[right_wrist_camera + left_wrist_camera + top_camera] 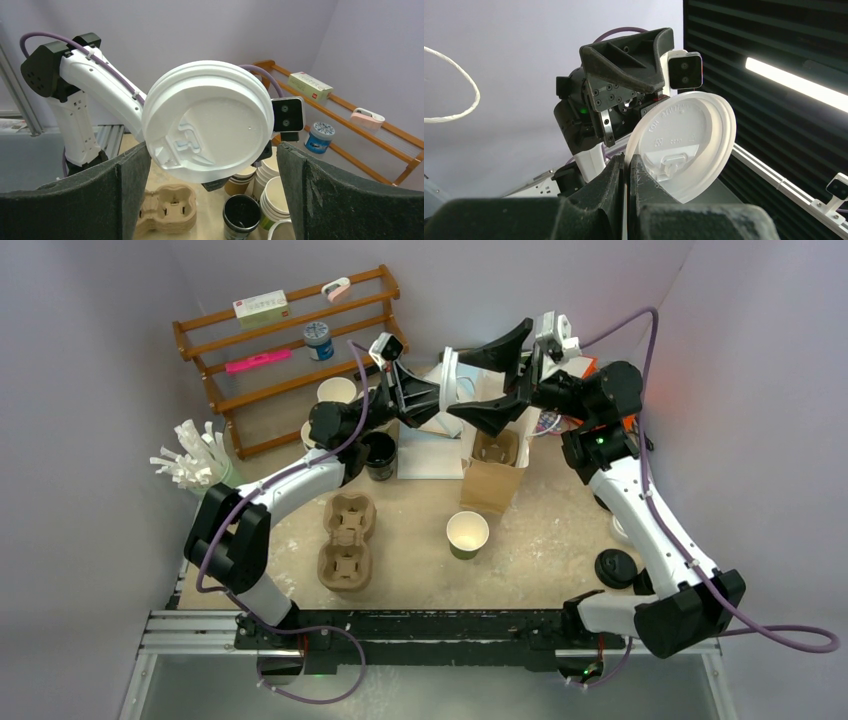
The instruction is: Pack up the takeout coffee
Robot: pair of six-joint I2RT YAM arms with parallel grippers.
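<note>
Now, empty paper cup beside bag.

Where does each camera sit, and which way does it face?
Top external: above and behind, looking down at the table; left arm, right arm show.
Left wrist: faces the right arm; its shut left claw pinches the lid.
Right wrist: faces the left arm and that lid, framed by the open right claw.
Shared: both wrist views show the lid.
</note>
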